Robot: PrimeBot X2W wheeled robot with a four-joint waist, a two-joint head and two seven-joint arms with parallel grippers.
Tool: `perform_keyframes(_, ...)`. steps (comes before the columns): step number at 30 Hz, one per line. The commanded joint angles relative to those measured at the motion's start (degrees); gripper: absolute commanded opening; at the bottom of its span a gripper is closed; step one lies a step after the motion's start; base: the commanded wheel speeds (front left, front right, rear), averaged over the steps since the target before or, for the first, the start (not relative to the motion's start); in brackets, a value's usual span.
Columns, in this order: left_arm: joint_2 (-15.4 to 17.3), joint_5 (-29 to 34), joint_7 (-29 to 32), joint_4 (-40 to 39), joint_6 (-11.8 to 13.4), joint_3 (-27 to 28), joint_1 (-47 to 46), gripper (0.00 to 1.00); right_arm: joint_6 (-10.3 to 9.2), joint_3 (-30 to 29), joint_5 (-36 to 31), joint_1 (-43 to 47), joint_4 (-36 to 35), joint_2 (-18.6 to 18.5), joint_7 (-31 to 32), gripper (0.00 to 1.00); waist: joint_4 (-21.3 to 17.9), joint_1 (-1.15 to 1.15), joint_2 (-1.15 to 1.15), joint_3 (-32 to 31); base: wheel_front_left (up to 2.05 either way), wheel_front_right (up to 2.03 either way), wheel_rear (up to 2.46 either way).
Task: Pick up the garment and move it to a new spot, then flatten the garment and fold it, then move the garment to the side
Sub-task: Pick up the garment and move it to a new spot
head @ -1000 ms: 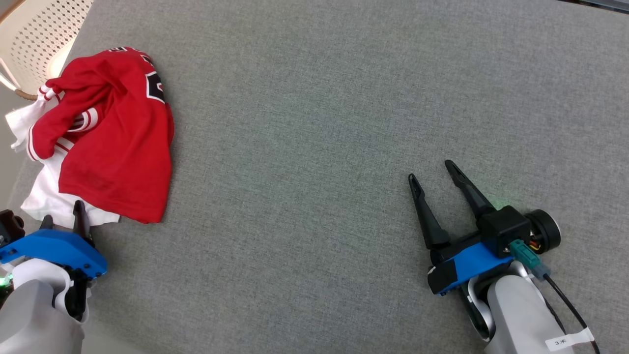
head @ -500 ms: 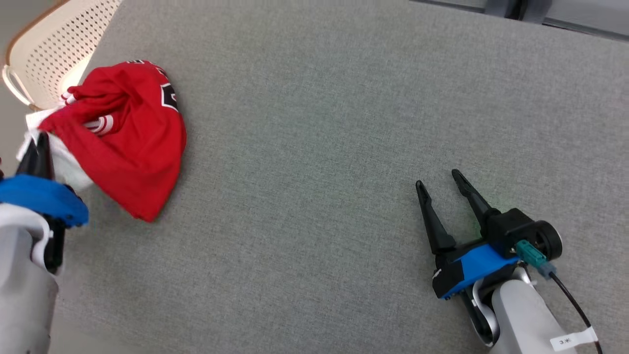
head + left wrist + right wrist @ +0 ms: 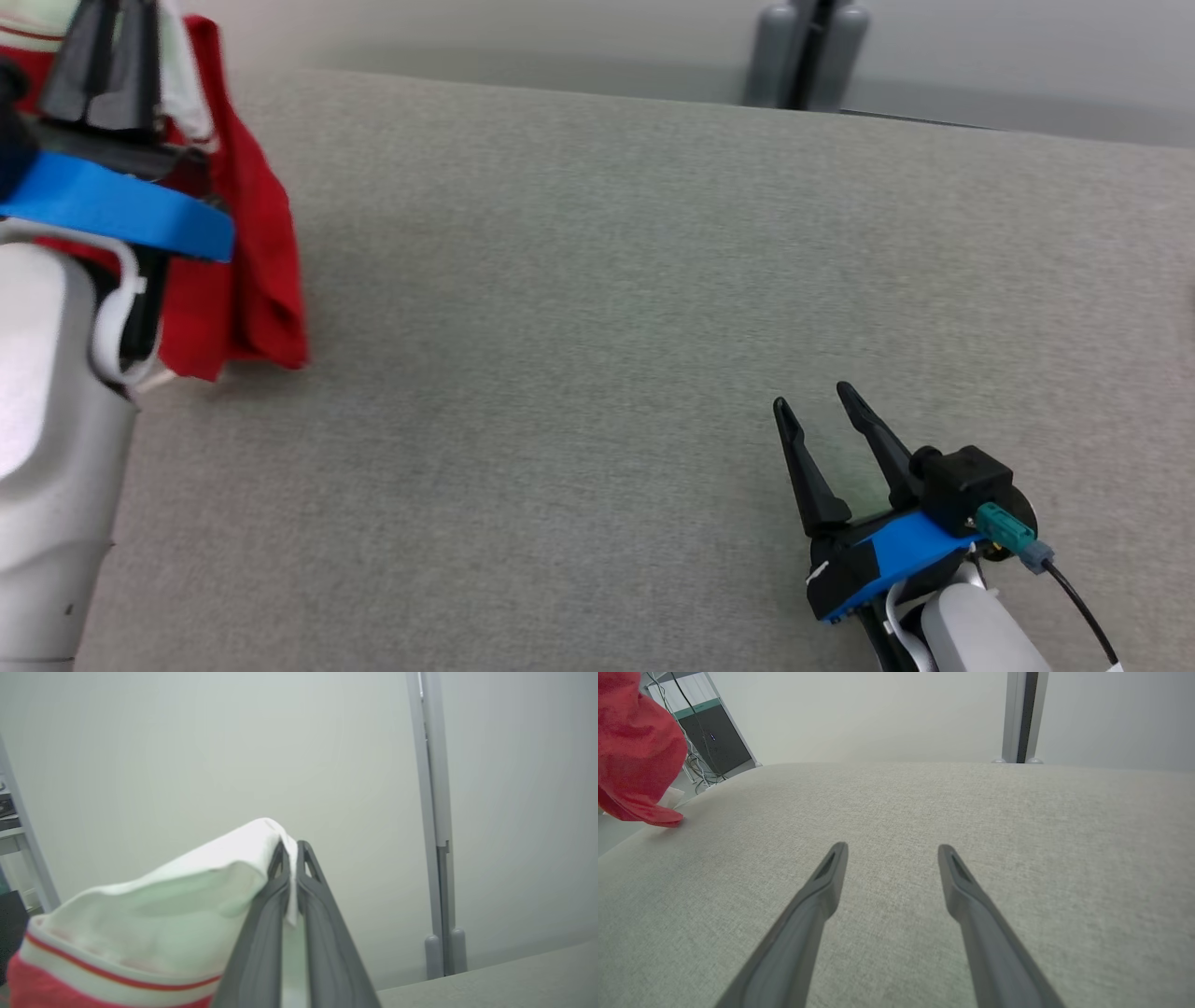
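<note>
1. The garment has risen off the surface since a second ago and now hangs at its left edge.
2. The left jaws are pinched tight on its white hem.
3. The right jaws stand wide apart and empty, low over the near right.

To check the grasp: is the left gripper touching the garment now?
Touching. The left wrist view shows the left gripper shut on a white edge of the garment, with the cloth pinched between its jaws.

Pale grey forearms, blue wrist brackets, dark fingers.
</note>
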Motion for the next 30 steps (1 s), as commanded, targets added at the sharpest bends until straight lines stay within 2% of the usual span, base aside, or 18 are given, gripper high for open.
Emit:
perform_keyframes(1, -0.7, -0.3, -0.2, -1.3, -0.1, -1.2, -1.1, 0.00, -0.02, 0.4, 0.7, 0.9, -0.3, -0.3, 0.0, 1.00, -4.6, -0.01, 0.00, -3.5, 0.00, 0.00, 0.00)
perform_keyframes(6, -4.2, -1.9, -0.2, -5.4, -0.1, -8.0, -3.4, 0.00, -0.01, 1.4, 1.9, 1.8, -0.7, -0.3, 0.0, 1.00, -11.3, -0.01, 0.00, -4.5, 0.00, 0.00, 0.00)
perform_keyframes(10, -8.6, -3.3, -0.2, -6.4, -0.1, -12.2, -4.4, 0.00, -0.01, 1.7, 2.6, 2.0, -1.0, -0.3, 0.0, 1.00, -15.5, -0.01, 0.00, -4.3, 0.00, 0.00, 0.00)
perform_keyframes(17, -14.7, -5.3, -0.2, -3.4, -0.1, -18.1, -2.3, 0.00, -0.01, 1.9, 3.3, 2.8, -1.5, -0.2, 0.0, 1.00, -19.2, -0.01, 0.00, -3.7, 0.00, 0.00, 0.00)
perform_keyframes(18, -15.2, -5.5, -0.2, -2.3, -0.1, -18.6, -1.5, 0.40, -0.01, 1.8, 3.3, 3.0, -1.5, -0.2, 0.0, 1.00, -19.3, -0.01, 0.00, -3.8, 0.00, 0.00, 0.00)
perform_keyframes(19, -15.6, -5.4, -0.2, -1.7, -0.1, -18.8, -1.0, 1.00, -0.01, 1.7, 3.3, 3.0, -1.4, -0.2, 0.0, 1.00, -19.3, -0.01, 0.00, -3.8, 0.00, 0.00, 0.00)
perform_keyframes(22, -16.3, -5.1, -0.2, 0.5, -0.1, -18.9, 1.7, 1.00, -0.01, 0.8, 3.1, 3.0, -1.4, -0.2, 0.0, 1.00, -18.6, -0.01, 0.00, -4.1, 0.00, 0.00, 0.00)
perform_keyframes(30, -14.8, -2.2, -0.2, 3.7, 0.6, -10.8, 14.6, 1.00, -0.01, -1.6, 2.2, 4.3, -1.2, -0.2, 0.0, 1.00, -14.9, -0.01, 0.00, -6.7, 0.00, 0.00, 0.00)
